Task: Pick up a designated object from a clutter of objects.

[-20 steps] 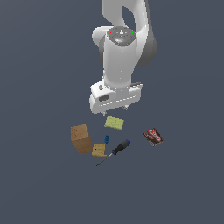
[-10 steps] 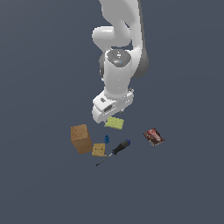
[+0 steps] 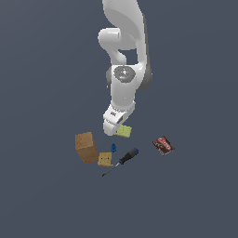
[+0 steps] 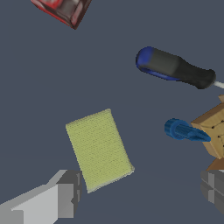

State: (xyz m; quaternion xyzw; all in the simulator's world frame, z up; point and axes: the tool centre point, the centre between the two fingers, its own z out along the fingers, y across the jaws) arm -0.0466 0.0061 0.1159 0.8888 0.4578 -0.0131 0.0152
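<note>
Wrist view: the flat yellow-green gridded sponge pad (image 4: 99, 149) lies on the table between the hand's (image 4: 140, 192) wide-open, empty fingers, nearer one finger (image 4: 61, 197), its long axis skewed.

1 pad (image 3: 124, 131) | 1 box (image 3: 86, 147) | 1 cube (image 3: 105, 159) | 1 screwdriver (image 3: 122, 161) | 1 packet (image 3: 163, 145)

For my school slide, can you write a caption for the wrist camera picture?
Open gripper hovering over the yellow-green pad, with the blue-handled screwdriver nearby.
</note>
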